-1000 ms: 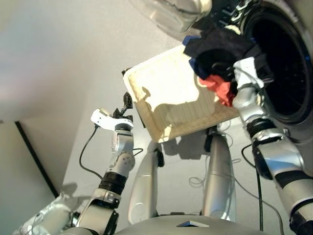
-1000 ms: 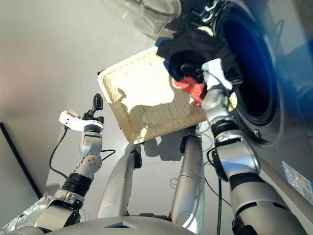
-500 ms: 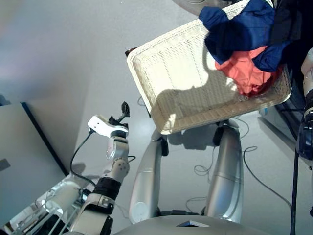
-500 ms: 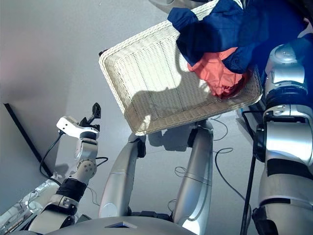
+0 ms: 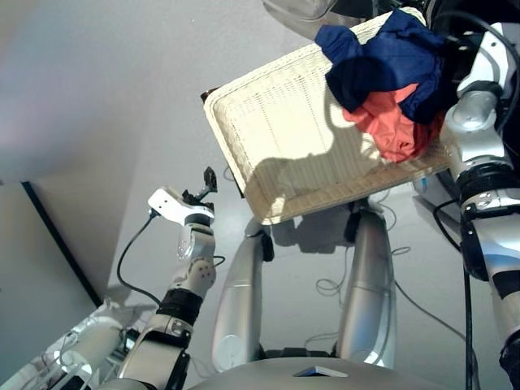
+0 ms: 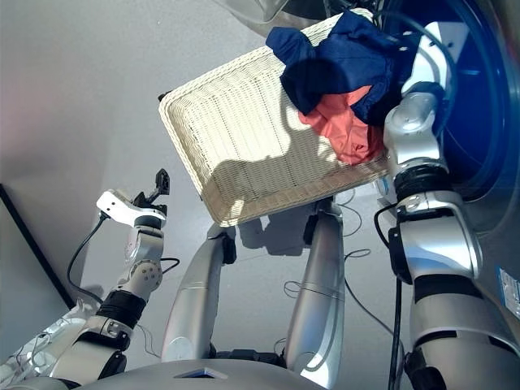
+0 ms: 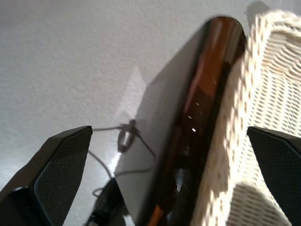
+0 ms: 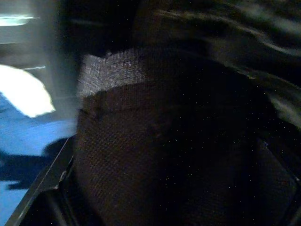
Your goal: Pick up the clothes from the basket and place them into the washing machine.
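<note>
The cream-white wicker basket (image 5: 284,154) is sitting in front of the robot, its left and middle part bare and lit by sun, with shadows lying across the weave. The clothes are lying heaped at its far right end. A navy blue garment (image 5: 382,61) is lying on top of the heap, and a coral red garment (image 5: 390,126) is poking out from under it on the near side, resting against the basket's right rim. A black garment cannot be told apart from the head views.

The washing machine (image 6: 479,106) is standing at the far right, just beside the heaped end of the basket, with its dark round drum hole showing behind the right arm. Part of a clear round door is showing at the far edge above the basket.

The left end effector (image 5: 205,183) is hanging in the air to the left of the basket, apart from it, with its two black fingers (image 7: 61,165) spread wide and nothing between them. Its wrist view is looking along the basket's left rim (image 7: 244,117) and the grey floor (image 7: 94,56) beside it, where a thin cable is lying.

The right end effector is reaching up at the heap's right side, next to the drum hole, and its tip is hidden in the head views. In the right wrist view dark woven cloth (image 8: 164,155) is filling the frame close to the camera; I cannot tell whether this end effector is open or closed.
</note>
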`<state>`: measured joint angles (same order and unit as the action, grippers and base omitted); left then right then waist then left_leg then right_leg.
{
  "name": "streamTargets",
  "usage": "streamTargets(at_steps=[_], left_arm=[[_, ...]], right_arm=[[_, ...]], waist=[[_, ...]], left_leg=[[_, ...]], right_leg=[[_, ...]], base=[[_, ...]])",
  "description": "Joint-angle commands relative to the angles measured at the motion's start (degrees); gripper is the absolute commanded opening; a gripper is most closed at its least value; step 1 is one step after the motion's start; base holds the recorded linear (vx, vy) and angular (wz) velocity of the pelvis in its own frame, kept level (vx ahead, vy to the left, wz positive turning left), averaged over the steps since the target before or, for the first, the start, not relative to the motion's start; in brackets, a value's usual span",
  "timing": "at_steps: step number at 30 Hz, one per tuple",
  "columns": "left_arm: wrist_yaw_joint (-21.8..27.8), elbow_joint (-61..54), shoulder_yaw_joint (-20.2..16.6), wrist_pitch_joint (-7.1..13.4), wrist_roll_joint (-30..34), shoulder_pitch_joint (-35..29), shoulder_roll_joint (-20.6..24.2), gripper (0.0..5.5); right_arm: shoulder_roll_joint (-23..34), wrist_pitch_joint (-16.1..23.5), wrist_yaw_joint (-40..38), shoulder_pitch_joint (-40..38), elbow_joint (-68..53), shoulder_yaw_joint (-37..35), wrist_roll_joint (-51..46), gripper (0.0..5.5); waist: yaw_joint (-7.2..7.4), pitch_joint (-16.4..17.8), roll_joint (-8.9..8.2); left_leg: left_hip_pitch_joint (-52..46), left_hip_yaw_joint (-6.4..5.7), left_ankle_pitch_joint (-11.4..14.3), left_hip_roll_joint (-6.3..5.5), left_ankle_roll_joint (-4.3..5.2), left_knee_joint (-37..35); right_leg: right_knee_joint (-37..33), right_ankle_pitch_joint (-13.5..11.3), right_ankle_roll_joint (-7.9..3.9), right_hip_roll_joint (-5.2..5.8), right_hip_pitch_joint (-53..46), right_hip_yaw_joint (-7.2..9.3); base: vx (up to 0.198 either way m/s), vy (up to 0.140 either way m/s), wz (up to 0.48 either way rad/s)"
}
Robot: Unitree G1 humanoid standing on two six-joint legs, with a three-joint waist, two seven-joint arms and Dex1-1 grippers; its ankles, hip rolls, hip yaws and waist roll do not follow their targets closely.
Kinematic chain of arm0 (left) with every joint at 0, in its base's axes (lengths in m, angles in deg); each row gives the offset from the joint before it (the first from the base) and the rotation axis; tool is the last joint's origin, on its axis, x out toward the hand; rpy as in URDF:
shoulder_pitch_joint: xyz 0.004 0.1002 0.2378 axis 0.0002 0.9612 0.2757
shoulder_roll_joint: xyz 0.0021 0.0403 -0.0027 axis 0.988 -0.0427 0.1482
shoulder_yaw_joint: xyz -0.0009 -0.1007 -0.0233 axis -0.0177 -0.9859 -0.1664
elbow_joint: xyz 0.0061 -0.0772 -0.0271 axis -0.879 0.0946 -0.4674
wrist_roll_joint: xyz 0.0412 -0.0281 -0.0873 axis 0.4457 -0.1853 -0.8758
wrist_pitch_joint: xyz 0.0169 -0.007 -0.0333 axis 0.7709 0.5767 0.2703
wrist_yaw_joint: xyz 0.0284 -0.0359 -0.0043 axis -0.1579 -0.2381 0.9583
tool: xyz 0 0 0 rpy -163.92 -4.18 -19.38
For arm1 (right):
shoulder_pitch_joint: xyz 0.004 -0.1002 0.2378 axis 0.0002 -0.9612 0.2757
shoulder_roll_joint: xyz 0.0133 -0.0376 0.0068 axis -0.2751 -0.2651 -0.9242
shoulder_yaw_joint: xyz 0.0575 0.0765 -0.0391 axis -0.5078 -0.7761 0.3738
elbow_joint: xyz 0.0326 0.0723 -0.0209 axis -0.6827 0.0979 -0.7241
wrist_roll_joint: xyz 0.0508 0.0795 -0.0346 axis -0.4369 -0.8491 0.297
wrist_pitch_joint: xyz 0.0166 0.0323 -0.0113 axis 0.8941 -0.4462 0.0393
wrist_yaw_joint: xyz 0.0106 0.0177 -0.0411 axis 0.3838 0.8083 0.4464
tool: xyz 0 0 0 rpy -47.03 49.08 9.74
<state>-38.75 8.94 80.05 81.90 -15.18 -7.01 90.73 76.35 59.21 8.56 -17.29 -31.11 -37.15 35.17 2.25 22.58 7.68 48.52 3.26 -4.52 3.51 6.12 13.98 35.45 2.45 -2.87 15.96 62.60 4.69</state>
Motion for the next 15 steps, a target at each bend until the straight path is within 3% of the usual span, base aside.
streamTargets(at_steps=[1,7,15], left_arm=[[1.2,1.7,-3.4,1.3,1.4,-2.0,3.3,5.5],[2.4,4.5,-2.9,0.8,1.2,-4.1,2.6,5.5],[3.4,3.6,-1.6,-0.4,1.5,-4.1,3.0,5.5]], right_arm=[[-1.0,4.6,5.2,1.3,-3.8,2.3,1.3,5.5],[-3.6,3.2,11.5,1.1,1.6,5.3,0.5,5.5],[-5.1,-0.7,17.1,4.3,14.9,7.4,2.9,5.5]], waist=[[0.47,-0.1,-2.45],[0.03,0.3,-3.08],[-1.5,1.1,-2.67]], left_leg=[[-4.2,-2.31,8.3,1.44,-0.6,8.1],[-4.6,-2.81,7.8,1.89,-0.19,7.3],[-1.2,-3.99,8.1,2.03,-0.33,9.6]], right_leg=[[-7.9,-8.9,-6.27,-0.31,-4.0,-2.26],[-7.6,-8.4,-6.19,-0.58,-4.0,-1.77],[-3.9,-7.2,-5.8,-0.94,-0.6,-1.3]], base=[[0.0,0.0,0.0],[0.0,0.0,0.0],[0.0,0.0,0.0]])
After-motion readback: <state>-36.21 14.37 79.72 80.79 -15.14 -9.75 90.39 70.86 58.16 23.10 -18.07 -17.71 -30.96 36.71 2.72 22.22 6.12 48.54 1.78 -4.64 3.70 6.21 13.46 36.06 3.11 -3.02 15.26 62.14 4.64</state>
